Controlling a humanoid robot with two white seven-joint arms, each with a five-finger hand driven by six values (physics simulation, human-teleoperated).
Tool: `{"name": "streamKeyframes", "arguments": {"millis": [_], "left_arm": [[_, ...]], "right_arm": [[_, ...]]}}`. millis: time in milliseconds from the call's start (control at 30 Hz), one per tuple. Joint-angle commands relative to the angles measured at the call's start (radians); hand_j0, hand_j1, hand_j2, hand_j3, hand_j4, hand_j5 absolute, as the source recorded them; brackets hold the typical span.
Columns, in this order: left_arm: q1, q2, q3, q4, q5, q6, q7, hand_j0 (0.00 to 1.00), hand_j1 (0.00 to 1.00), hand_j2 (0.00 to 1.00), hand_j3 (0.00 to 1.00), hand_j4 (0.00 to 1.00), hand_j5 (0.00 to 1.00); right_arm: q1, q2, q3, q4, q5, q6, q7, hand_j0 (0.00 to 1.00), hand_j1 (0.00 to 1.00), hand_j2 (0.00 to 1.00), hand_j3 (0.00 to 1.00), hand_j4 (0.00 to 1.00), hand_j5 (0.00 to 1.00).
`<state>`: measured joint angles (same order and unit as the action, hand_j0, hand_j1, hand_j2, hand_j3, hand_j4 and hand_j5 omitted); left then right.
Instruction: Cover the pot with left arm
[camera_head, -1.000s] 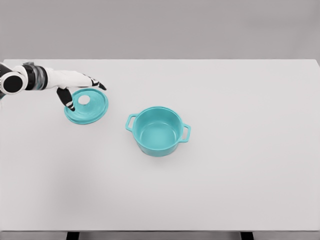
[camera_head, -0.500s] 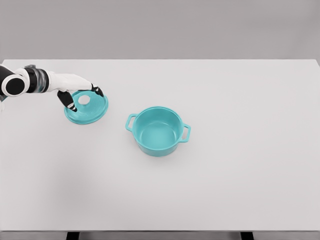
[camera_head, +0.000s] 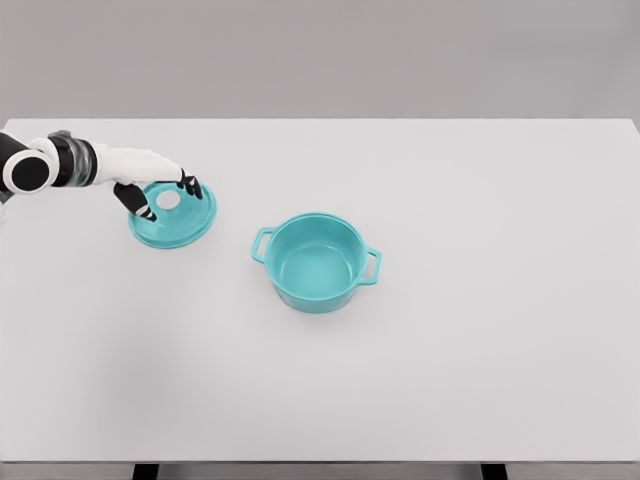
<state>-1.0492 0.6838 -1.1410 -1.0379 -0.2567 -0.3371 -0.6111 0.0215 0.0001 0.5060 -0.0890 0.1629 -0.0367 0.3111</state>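
Over the last second the left robot hand (camera_head: 158, 190) has lowered onto the teal lid (camera_head: 172, 213), fingers curling around its white knob (camera_head: 168, 200), seemingly not yet clamped. The lid lies flat on the desk (camera_head: 480, 330), well left of the open pot (camera_head: 316, 262); lifting comes next.

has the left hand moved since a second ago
Yes. The left hand has moved slightly toward the table's near edge and curled its fingers closer around the white knob of the lid, which lies where it was.

a broad white table (camera_head: 480, 380) under even light, a plain grey wall (camera_head: 320, 55) behind it
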Motion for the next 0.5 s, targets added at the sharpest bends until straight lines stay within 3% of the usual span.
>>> {"name": "streamKeyframes", "arguments": {"millis": [0, 467], "left_arm": [[0.000, 0.000, 0.001, 0.001, 0.002, 0.001, 0.000, 0.77, 0.77, 0.77, 0.77, 0.77, 0.77], [0.003, -0.001, 0.001, 0.019, -0.006, 0.009, 0.000, 0.73, 0.73, 0.73, 0.73, 0.73, 0.73]], "right_arm": [[0.000, 0.000, 0.000, 0.000, 0.000, 0.000, 0.000, 1.00, 1.00, 1.00, 1.00, 1.00, 1.00], [0.000, 0.000, 0.000, 0.000, 0.000, 0.000, 0.000, 1.00, 1.00, 1.00, 1.00, 1.00, 1.00]]}}
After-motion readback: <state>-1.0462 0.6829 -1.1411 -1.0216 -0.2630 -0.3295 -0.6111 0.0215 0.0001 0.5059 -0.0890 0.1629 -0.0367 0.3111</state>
